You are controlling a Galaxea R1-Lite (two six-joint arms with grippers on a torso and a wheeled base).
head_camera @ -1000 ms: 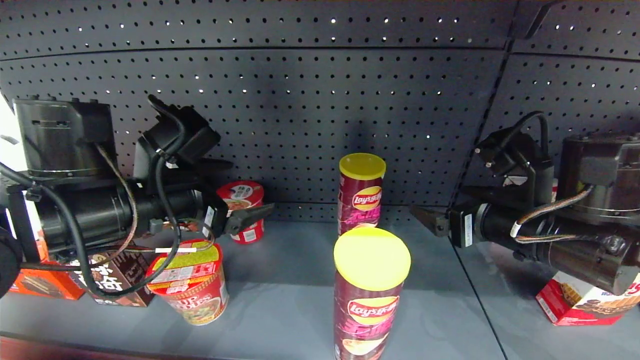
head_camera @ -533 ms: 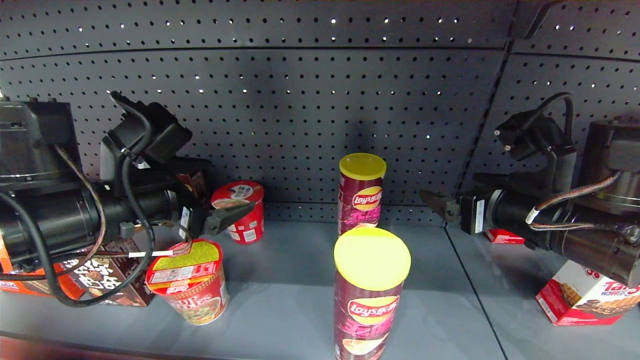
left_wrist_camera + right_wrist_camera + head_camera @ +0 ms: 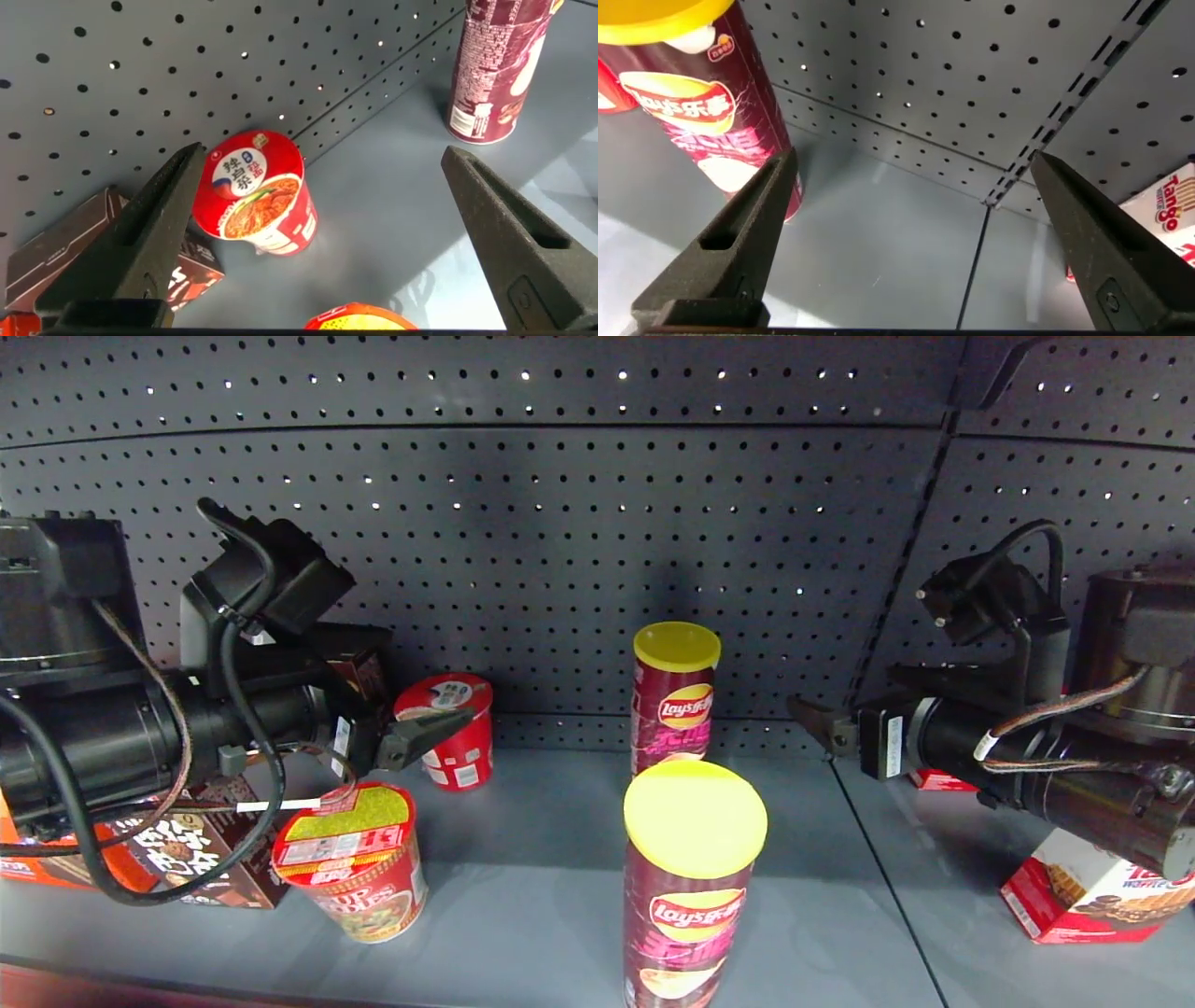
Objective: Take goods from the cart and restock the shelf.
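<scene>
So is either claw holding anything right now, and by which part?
Nothing is held: the left gripper and right gripper are both open and empty.

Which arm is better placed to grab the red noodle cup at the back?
Left. The left gripper is open right beside the noodle cup, framing it in its wrist view; the right gripper sits beyond the chip cans.

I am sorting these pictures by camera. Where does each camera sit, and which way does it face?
Head view: on the head, facing forward and down at the shelf; left gripper and right gripper show.
Left wrist view: on the left wrist, looking between its open fingers at the red noodle cup.
Right wrist view: on the right wrist, looking between its open fingers at bare shelf and pegboard, with the rear chip can off to the left.
All three share that can.
</scene>
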